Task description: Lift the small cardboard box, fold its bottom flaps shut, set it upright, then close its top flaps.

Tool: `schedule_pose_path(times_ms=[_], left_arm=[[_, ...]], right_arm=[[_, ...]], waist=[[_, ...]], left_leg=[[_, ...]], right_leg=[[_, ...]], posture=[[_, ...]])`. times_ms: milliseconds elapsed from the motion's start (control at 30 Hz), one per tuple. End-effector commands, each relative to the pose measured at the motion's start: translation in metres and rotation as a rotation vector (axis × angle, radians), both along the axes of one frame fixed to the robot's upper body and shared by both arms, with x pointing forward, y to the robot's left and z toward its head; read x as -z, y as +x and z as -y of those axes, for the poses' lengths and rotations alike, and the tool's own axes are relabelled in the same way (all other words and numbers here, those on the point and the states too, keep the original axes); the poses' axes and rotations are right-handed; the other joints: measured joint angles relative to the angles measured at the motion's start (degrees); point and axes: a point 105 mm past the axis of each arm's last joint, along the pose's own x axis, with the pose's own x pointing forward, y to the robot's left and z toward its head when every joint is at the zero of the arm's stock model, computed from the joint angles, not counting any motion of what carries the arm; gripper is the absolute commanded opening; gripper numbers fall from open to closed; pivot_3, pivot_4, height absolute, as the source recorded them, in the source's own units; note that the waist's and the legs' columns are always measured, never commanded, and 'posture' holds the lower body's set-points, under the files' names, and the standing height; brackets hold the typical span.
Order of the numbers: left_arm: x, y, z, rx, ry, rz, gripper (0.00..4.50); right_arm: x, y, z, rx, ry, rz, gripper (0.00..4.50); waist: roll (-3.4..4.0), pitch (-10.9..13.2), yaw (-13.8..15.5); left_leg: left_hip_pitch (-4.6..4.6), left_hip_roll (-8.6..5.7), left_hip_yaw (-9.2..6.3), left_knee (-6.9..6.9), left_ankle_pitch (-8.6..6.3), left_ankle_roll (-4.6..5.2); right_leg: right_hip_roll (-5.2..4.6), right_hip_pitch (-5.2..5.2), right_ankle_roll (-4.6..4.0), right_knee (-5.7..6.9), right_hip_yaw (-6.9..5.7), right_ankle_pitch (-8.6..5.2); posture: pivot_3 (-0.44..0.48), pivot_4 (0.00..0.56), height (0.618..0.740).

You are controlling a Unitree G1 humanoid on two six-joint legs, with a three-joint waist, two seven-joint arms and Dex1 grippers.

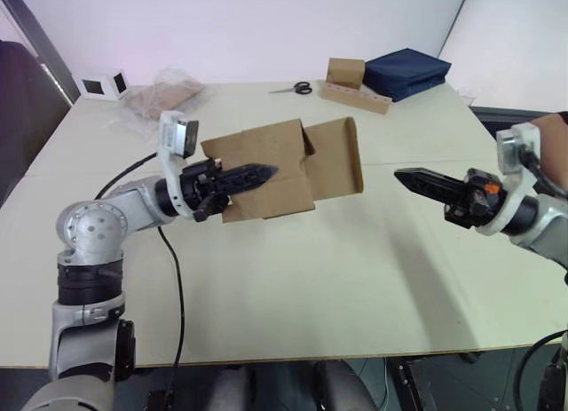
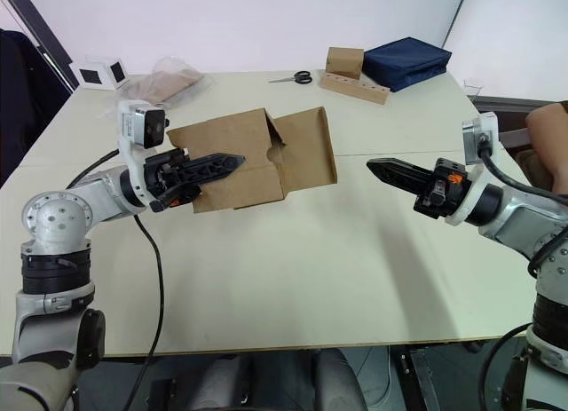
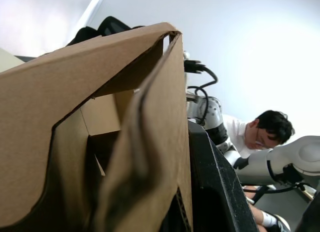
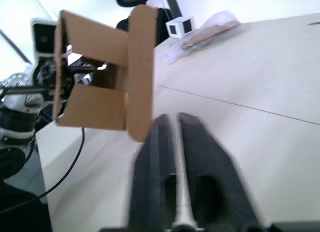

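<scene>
1. The left hand point(image 1: 253, 175) grips the small cardboard box point(image 1: 266, 167), one finger against the outside of its wall, holding it up above the middle of the worktop point(image 1: 293, 278), clear of the surface.
2. The box lies on its side, open end toward the right hand point(image 2: 383, 170); one flap point(image 1: 335, 156) sticks out toward that hand.
3. The right hand hovers near the box without touching it, fingers point(image 4: 200, 157) pressed almost together and empty.
4. Scissors point(image 1: 293, 89) and a smaller cardboard box point(image 1: 345, 72) sit near the far edge.
</scene>
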Motion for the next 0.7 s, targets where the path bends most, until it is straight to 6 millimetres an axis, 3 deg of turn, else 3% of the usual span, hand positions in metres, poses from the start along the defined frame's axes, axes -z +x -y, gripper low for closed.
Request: schedule_pose_path(times_ms=[33,100,400,700], left_arm=[[-0.011,-0.006,0.002,0.034,-0.021,0.041,0.0],[-0.013,-0.007,0.003,0.046,-0.027,0.04,0.0],[-0.017,-0.011,0.008,0.063,-0.041,0.061,0.0],[-0.018,-0.005,0.009,0.011,-0.065,0.066,0.0]], right_arm=[[-0.009,0.0,-0.009,-0.027,0.011,0.04,2.07],[-0.007,0.003,-0.014,-0.048,0.034,0.021,2.79],[-0.011,0.017,-0.033,-0.105,0.129,-0.01,2.79],[-0.019,0.004,-0.061,-0.222,0.159,-0.013,2.79]], waist=[[0.0,0.0,0.06],[0.0,0.0,0.07],[0.0,0.0,0.06],[0.0,0.0,0.07]], left_leg=[[0.0,0.0,0.0,0.0,0.0,0.0],[-0.01,0.0,-0.01,0.0,0.0,0.0],[-0.03,0.0,-0.01,0.0,0.0,-0.01],[-0.04,0.0,-0.02,0.0,0.01,-0.01]], right_leg=[[0.0,0.0,0.0,0.0,0.0,0.0],[0.0,0.0,0.0,-0.01,0.0,0.0],[-0.01,-0.03,0.0,-0.01,0.0,0.0],[-0.02,-0.03,0.0,-0.01,-0.01,0.0]], posture=[[0.0,0.15,0.74],[0.0,0.15,0.74],[0.0,0.15,0.74],[0.0,0.15,0.74]])
